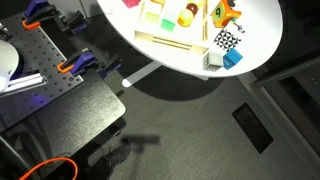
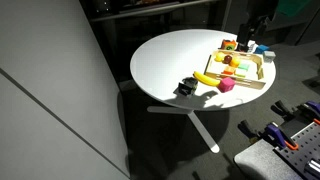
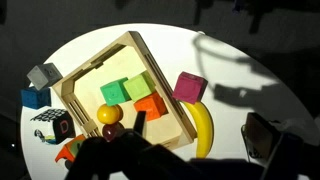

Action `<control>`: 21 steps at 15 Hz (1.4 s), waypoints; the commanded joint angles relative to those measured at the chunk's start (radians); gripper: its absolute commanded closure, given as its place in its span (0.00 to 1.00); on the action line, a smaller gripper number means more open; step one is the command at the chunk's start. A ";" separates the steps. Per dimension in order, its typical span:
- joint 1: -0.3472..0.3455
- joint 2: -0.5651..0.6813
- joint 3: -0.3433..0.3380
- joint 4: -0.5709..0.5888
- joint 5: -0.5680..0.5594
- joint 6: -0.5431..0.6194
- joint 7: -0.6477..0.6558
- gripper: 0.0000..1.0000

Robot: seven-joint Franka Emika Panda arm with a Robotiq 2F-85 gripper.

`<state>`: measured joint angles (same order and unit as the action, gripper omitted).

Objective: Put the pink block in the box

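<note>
The pink block [image 3: 190, 87] lies on the round white table [image 3: 235, 75], just outside the long wall of the box [image 3: 92, 72] and touching the top end of a yellow banana [image 3: 203, 130]. It also shows in both exterior views [image 2: 227, 86] [image 1: 131, 3]. The box [image 2: 244, 82] [image 1: 170, 42] is a pale wooden tray holding green and orange blocks and small balls. My gripper [image 3: 170, 165] is only a dark silhouette along the bottom of the wrist view, high above the table. Its jaws are not clear.
A blue cube [image 3: 35, 98], a grey cube [image 3: 43, 75] and a checkered cube [image 3: 52, 122] sit beyond the box's other long side. A black object [image 3: 262, 135] lies on the table past the banana. The table edge curves close behind it.
</note>
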<state>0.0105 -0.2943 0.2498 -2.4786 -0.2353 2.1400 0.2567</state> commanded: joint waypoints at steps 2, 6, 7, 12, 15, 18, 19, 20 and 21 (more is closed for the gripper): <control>0.027 0.001 -0.026 0.003 -0.008 -0.004 0.007 0.00; 0.024 0.014 -0.030 0.009 -0.005 -0.006 0.011 0.00; 0.023 0.022 -0.034 0.010 -0.010 -0.002 0.017 0.00; 0.018 0.070 -0.059 0.014 -0.015 0.014 0.027 0.00; 0.018 0.113 -0.074 0.007 -0.014 0.056 0.037 0.00; 0.019 0.160 -0.087 0.001 -0.016 0.128 0.055 0.00; 0.019 0.175 -0.092 -0.003 -0.017 0.156 0.063 0.00; 0.020 0.191 -0.096 -0.008 -0.018 0.185 0.072 0.00; 0.020 0.206 -0.099 -0.015 -0.023 0.220 0.083 0.00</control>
<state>0.0218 -0.1245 0.1692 -2.4840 -0.2353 2.2854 0.2945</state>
